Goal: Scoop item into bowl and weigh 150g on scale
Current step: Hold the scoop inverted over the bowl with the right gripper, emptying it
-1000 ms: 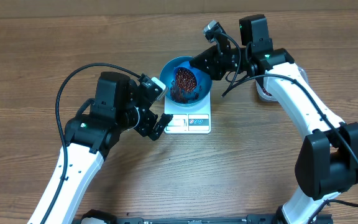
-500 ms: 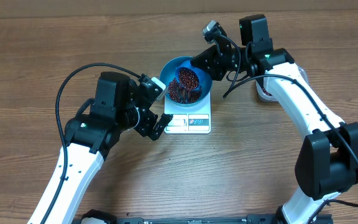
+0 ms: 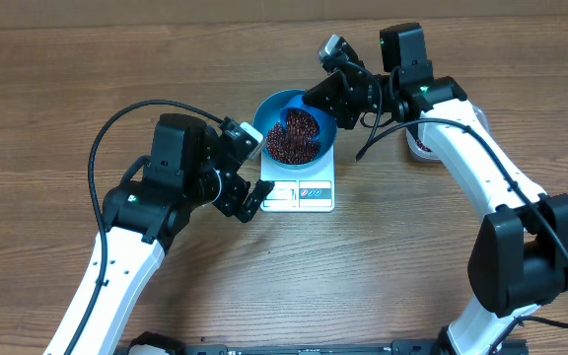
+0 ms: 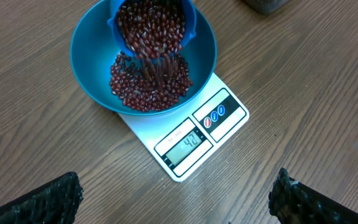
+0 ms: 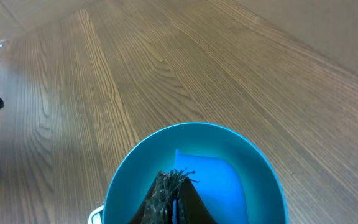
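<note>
Looking from the left wrist camera, I am seeing the bowl (image 4: 82, 56) sitting on the scale (image 4: 148, 134), covering its far part, while the display and the buttons are staying free at the near edge. The display is showing 42. A loose heap of beans (image 4: 148, 93) is lying at the bottom of the bowl, a little toward the near wall.

The scoop (image 4: 190, 31) is hanging tilted over the far side of the bowl, with its mouth down toward the heap. It is full of beans, and a thin stream of them is falling from its lip into the bowl.

The right gripper (image 3: 321, 97) is holding the scoop with its fingers pressed narrow on the handle end, above the far rim of the bowl. The left gripper (image 4: 176, 205) is hovering just beside the scale on the near side, with its jaws spread wide and gripping nothing.

A tub (image 3: 418, 148) is standing behind the right arm, mostly hidden, so I cannot tell what is in it.
</note>
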You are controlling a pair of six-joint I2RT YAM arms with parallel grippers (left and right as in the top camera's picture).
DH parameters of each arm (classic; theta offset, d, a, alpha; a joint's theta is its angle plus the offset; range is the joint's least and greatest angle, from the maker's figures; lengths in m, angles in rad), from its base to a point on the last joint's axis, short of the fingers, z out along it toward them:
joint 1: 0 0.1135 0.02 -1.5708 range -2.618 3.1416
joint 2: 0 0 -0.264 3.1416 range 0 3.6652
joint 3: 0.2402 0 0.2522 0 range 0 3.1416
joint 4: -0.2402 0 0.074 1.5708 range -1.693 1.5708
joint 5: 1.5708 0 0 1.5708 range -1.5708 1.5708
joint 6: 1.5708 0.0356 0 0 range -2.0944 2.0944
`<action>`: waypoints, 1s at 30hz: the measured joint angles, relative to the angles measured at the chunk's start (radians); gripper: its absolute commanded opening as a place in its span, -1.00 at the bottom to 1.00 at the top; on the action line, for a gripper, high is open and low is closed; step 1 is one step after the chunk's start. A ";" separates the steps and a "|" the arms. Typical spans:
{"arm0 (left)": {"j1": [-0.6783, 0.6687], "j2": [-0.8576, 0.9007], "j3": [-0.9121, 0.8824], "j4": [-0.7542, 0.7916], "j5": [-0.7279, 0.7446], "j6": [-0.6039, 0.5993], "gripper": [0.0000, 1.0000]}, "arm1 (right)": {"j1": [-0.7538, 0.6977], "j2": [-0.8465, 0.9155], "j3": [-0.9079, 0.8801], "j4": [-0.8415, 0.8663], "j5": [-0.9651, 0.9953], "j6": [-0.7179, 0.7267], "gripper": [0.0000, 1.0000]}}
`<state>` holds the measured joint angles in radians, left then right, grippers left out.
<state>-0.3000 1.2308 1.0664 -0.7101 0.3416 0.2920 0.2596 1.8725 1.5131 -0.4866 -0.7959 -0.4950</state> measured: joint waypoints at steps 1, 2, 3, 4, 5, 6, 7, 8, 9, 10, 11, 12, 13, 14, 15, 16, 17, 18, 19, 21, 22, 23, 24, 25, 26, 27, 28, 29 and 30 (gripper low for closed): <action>0.000 0.000 0.000 0.000 0.000 0.000 0.99 | 0.000 0.000 0.000 0.000 0.000 -0.016 -0.92; 0.000 0.000 0.000 0.000 0.000 0.000 0.99 | 0.000 0.000 0.000 0.001 0.000 -0.020 -0.92; 0.000 0.000 0.000 0.000 0.000 0.000 0.99 | 0.000 0.000 0.000 0.004 0.000 -0.029 -0.92; 0.000 0.000 0.000 0.000 0.000 0.000 0.99 | 0.000 0.000 0.000 0.007 0.000 -0.039 -0.92; 0.000 0.000 0.000 0.000 0.000 0.000 0.99 | 0.000 0.000 0.000 0.008 0.000 -0.050 -0.92; 0.000 0.000 0.000 0.000 0.000 0.000 0.99 | 0.000 0.000 0.000 0.011 -0.001 -0.060 -0.92; 0.000 0.000 0.000 0.000 0.000 0.000 0.99 | 0.000 0.000 0.000 0.012 0.000 -0.076 -0.92; 0.000 0.000 0.000 0.000 0.000 0.000 0.99 | 0.000 0.000 0.000 0.013 0.000 -0.092 -0.92; 0.000 0.000 0.000 0.000 0.000 0.000 0.99 | 0.000 0.000 0.000 0.014 0.000 -0.106 -0.92; 0.000 0.000 0.000 0.000 0.000 0.000 0.99 | 0.000 0.000 0.000 0.014 0.000 -0.118 -0.92; 0.000 0.000 0.000 0.000 0.000 0.000 0.99 | 0.000 0.000 0.000 0.015 0.000 -0.130 -0.92; 0.000 0.000 0.000 0.000 0.000 0.000 0.99 | 0.000 0.000 0.000 0.016 0.000 -0.140 -0.92; 0.000 0.000 0.000 0.000 0.000 0.000 0.99 | 0.000 0.000 0.000 0.017 0.000 -0.149 -0.92; 0.000 0.000 0.000 0.000 0.000 0.000 0.99 | 0.000 0.000 0.000 0.022 0.000 -0.158 -0.92; 0.000 0.000 0.000 0.000 0.000 0.000 0.99 | 0.000 0.000 0.000 0.025 0.000 -0.168 -0.92; 0.000 0.000 0.000 0.000 0.000 0.000 0.99 | 0.000 0.000 0.000 0.026 0.000 -0.180 -0.92; 0.000 0.000 0.000 0.000 0.000 0.000 0.99 | 0.000 0.000 0.000 0.025 0.000 -0.192 -0.92; 0.000 0.000 0.000 0.000 0.000 0.000 0.99 | 0.000 0.000 0.000 0.024 -0.001 -0.204 -0.92; 0.000 0.000 0.000 0.000 0.000 0.000 0.99 | 0.000 0.000 0.000 0.025 0.000 -0.222 -0.92; 0.000 0.000 0.000 0.000 0.000 0.000 0.99 | 0.000 0.000 0.000 0.026 -0.001 -0.249 -0.92; 0.000 0.000 0.000 0.000 0.000 0.000 0.99 | 0.000 0.000 0.000 0.027 -0.001 -0.262 -0.92; 0.000 0.000 0.000 0.000 0.000 0.000 0.99 | 0.000 0.000 0.000 0.027 -0.001 -0.272 -0.92; 0.000 0.000 0.000 0.000 0.000 0.000 0.99 | 0.000 0.000 0.000 0.029 -0.001 -0.285 -0.92; 0.000 0.000 0.000 0.000 0.000 0.000 0.99 | 0.000 0.000 0.000 0.029 -0.001 -0.296 -0.92; 0.000 0.000 0.000 0.000 0.000 0.000 0.99 | 0.000 0.000 0.000 0.030 -0.001 -0.306 -0.92; 0.000 0.000 0.000 0.000 0.000 0.000 0.99 | 0.000 0.000 0.000 0.032 -0.001 -0.313 -0.92; 0.000 0.000 0.000 0.000 0.000 0.000 0.99 | 0.000 0.000 0.000 0.034 -0.002 -0.318 -0.92; 0.000 0.000 0.000 0.000 0.000 0.000 0.99 | 0.000 0.000 0.000 0.040 -0.001 -0.323 -0.92; 0.000 0.000 0.000 0.000 0.000 0.000 0.99 | 0.000 0.000 0.000 0.048 -0.001 -0.328 -0.92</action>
<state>-0.3000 1.2308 1.0664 -0.7097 0.3412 0.2920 0.2596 1.8725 1.5131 -0.4385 -0.7971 -0.8230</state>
